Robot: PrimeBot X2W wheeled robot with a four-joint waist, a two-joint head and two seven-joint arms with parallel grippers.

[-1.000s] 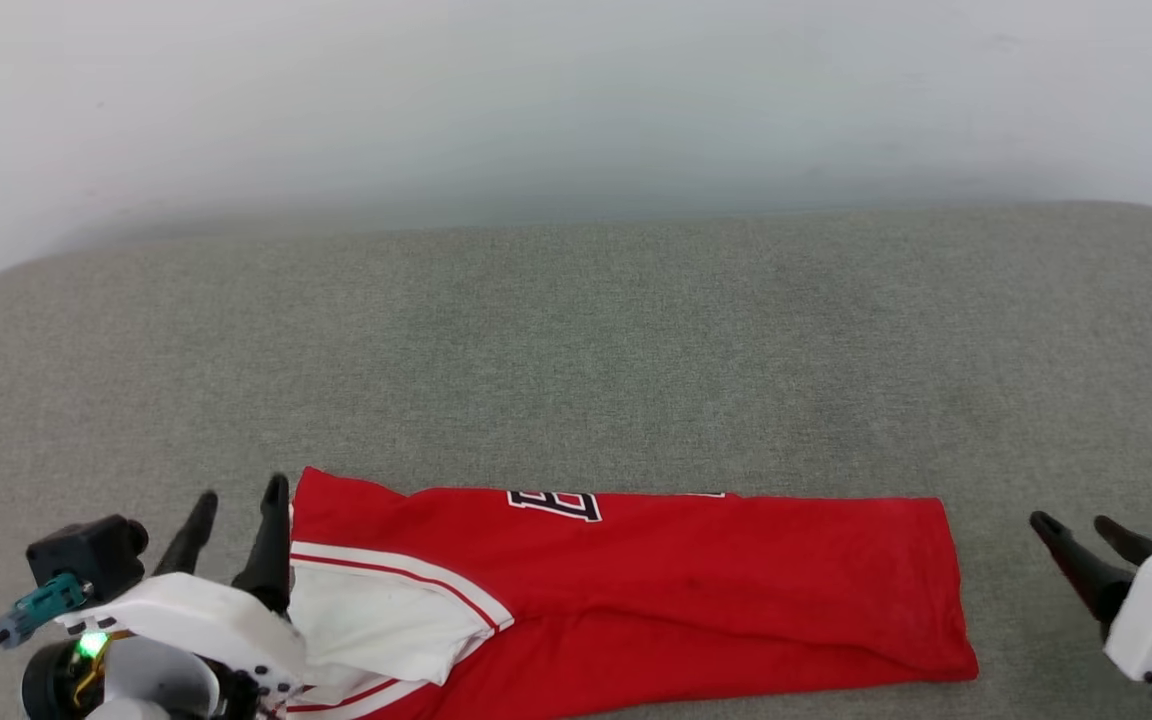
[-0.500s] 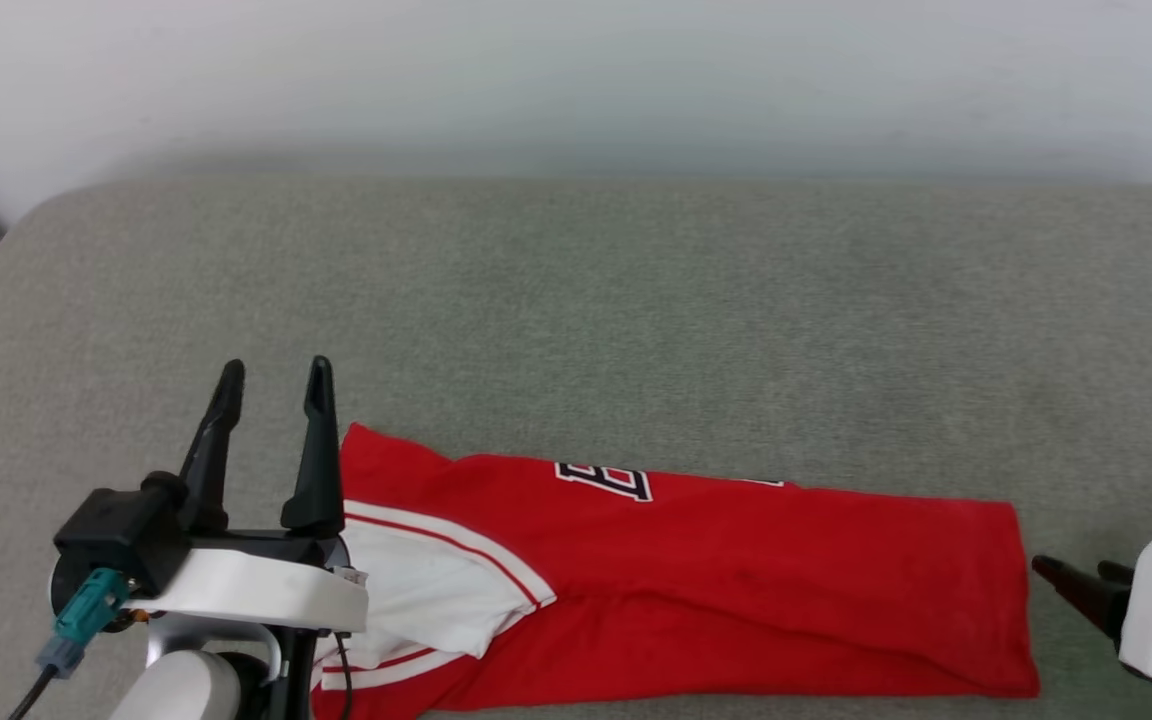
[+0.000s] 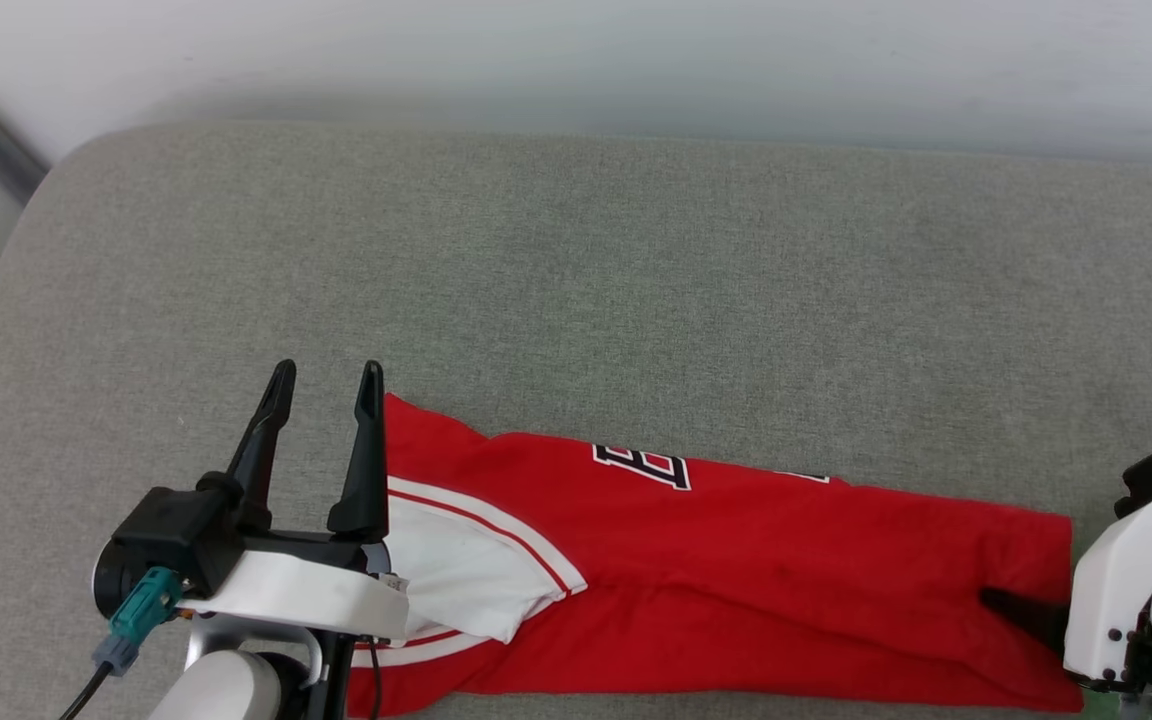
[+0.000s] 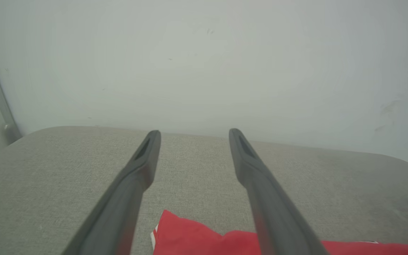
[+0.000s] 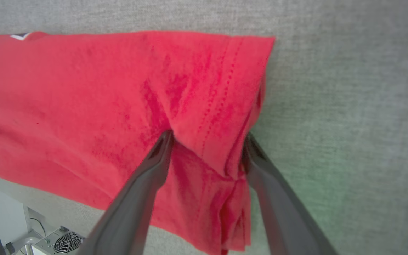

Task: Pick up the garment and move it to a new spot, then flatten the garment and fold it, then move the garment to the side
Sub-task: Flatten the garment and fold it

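here the garment (image 3: 786,560) lies in a long folded band on the cushion (image 3: 576,280). the right pincer (image 5: 208,137) straddles its hem, wide, not clamped; the left pincer (image 3: 328,370) hangs wide and empty by its sleeve. folding step, probably: next, pinch the hem.

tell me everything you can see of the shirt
Red, thin, soft-looking shirt, folded into a long band flat on the grey cushion. White sleeve with red-striped trim at its left end; part of a black, white-outlined numeral at the far edge. Its stitched hem bunches between the fingers of the open right tool.
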